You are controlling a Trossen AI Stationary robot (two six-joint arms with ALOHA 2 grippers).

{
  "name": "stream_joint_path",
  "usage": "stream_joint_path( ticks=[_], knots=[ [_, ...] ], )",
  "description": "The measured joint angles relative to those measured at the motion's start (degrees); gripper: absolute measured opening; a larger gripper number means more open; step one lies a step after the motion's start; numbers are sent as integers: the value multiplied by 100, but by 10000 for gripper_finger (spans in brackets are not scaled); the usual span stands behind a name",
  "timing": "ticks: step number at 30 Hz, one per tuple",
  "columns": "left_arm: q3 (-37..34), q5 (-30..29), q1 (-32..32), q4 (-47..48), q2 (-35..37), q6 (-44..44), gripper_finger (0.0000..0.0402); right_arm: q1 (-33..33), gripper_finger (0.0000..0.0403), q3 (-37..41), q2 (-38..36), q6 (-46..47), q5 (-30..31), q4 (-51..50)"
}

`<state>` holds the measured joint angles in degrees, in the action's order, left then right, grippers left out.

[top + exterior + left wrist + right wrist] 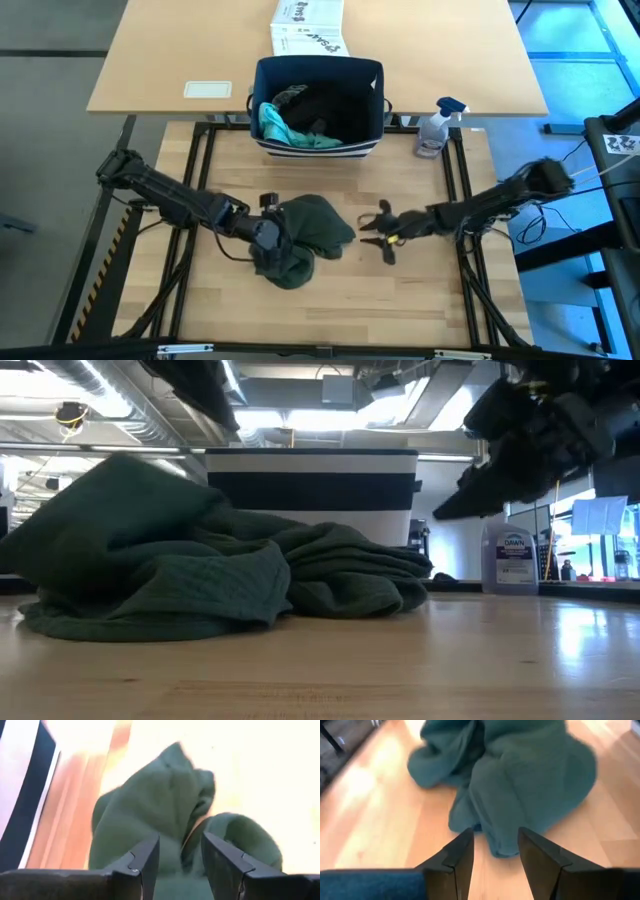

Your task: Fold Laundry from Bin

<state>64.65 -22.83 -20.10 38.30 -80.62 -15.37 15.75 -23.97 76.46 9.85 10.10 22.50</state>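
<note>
The olive-green piece of laundry (305, 240) lies in a crumpled heap on the wooden table (420, 310), seen as a low mound in the low view (220, 570). My left gripper (180, 865) hangs open just over the heap's left part (272, 238), with nothing between its fingers. My right gripper (495, 865) stands open at the heap's right edge (375, 232), its fingers pointing at the cloth and slightly down. Behind the heap stands the navy bin (320, 100) with a teal piece (275, 125) and dark cloth inside.
A spray bottle (435, 130) stands at the back right of the table, right of the bin. A white printed box (308, 25) and a white card (208, 89) lie on the far desk. Bare wood stretches along the near edge (330, 320).
</note>
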Motion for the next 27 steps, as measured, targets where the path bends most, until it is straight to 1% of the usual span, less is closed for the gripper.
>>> stream_joint_path(
  ticks=[6, 8, 10, 11, 14, 16, 17, 18, 20, 22, 25, 27],
  knots=[
    [-133, -14, -17, -414, -24, 50, 139, 155, 152, -632, 1182, -536, 866, 10],
    [-176, -10, -30, -564, -86, 55, 139, 152, 146, -806, 1450, -831, 956, -16],
    [-302, 8, -64, -640, -106, 58, 139, 152, 129, -973, 1663, -1097, 989, -46],
    [-378, 10, -67, -826, -122, 59, 139, 152, 117, -1040, 1719, -1199, 980, -118],
    [-698, 102, -74, -1191, -166, 76, 139, 152, 67, -1222, 1751, -1312, 993, -516],
    [-936, 133, -70, -1691, -208, 66, 139, 156, 27, -1328, 1680, -1317, 1080, -783],
    [-1069, 131, -70, -1887, -215, 65, 139, 159, 14, -1382, 1636, -1322, 1163, -877],
    [-1206, 131, -56, -2077, -237, 64, 139, 158, 9, -1458, 1584, -1325, 1238, -926],
    [-1401, 139, -18, -2524, -327, 59, 139, 157, 16, -1574, 1464, -1320, 1400, -1083],
    [-1537, 124, 1, -2735, -428, 56, 139, 157, 21, -1705, 1359, -1320, 1489, -1183],
    [-1578, 71, 20, -3107, -665, 104, 139, 157, 10, -1921, 1128, -1320, 1496, -1338],
    [-1596, -74, 31, -3307, -803, 167, 139, 157, 5, -2045, 1010, -1319, 1492, -1330]
  ],
)
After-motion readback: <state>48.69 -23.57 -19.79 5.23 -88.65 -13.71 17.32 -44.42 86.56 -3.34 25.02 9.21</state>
